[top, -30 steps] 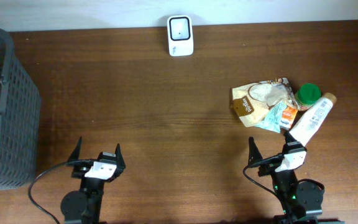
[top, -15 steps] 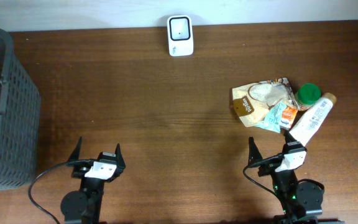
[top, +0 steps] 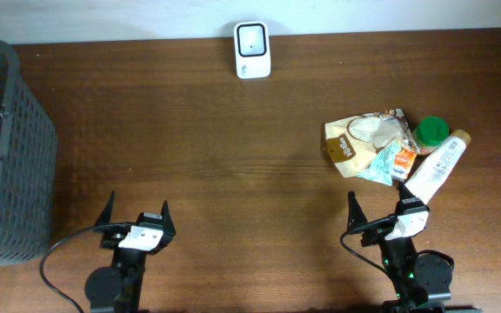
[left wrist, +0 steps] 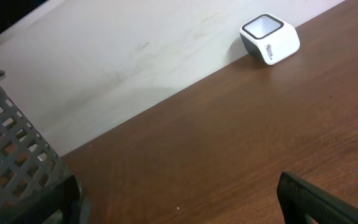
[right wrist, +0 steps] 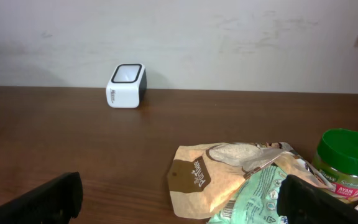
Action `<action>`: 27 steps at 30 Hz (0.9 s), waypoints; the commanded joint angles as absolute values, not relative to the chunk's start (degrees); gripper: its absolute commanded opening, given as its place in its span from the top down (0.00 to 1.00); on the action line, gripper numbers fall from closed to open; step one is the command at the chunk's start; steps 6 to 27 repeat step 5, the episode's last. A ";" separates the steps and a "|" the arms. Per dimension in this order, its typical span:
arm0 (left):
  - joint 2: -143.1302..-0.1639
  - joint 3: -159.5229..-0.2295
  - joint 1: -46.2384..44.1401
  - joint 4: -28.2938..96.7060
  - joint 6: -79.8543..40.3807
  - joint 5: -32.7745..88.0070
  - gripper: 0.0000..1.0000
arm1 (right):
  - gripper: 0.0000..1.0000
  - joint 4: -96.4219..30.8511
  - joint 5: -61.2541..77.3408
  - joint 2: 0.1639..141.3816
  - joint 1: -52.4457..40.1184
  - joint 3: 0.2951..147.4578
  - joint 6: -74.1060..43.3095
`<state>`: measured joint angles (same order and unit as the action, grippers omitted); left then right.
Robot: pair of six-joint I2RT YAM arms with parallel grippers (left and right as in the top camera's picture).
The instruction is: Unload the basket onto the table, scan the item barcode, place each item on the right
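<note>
Dark brown wood forms the tabletop (top: 233, 156), backed by a pale wall. At its far edge sits the white barcode scanner (top: 252, 49). A tan pouch (top: 359, 139), green packet (top: 379, 165), green-lidded jar (top: 431, 132) and white tube (top: 437, 165) lie heaped on the right, just ahead of the right gripper (top: 379, 210). The left gripper (top: 136, 215) sits near a grey basket (top: 7, 148). Both grippers are spread wide and hold nothing.

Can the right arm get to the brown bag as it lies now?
Probably yes. The right gripper is open, and bare table lies between it and the bag; only the green pouch overlaps one edge.
</note>
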<state>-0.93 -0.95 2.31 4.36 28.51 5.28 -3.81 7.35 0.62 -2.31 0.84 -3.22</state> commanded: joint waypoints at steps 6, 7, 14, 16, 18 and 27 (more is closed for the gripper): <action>-0.30 -0.51 2.24 4.36 29.23 4.47 0.01 | 0.02 -3.84 7.03 0.21 -2.72 0.36 -3.42; -0.30 -0.51 2.24 4.36 29.23 4.47 0.01 | 0.02 -3.84 7.03 0.21 -2.72 0.36 -3.42; -0.30 -0.51 2.24 4.36 29.23 4.47 0.01 | 0.02 -3.84 7.03 0.21 -2.72 0.36 -3.42; -0.30 -0.51 2.24 4.36 29.23 4.47 0.01 | 0.02 -3.84 7.03 0.21 -2.72 0.36 -3.42; -0.30 -0.51 2.24 4.36 29.23 4.47 0.01 | 0.02 -3.84 7.03 0.21 -2.72 0.36 -3.42; -0.30 -0.51 2.24 4.36 29.23 4.47 0.01 | 0.02 -3.84 7.03 0.21 -2.72 0.36 -3.42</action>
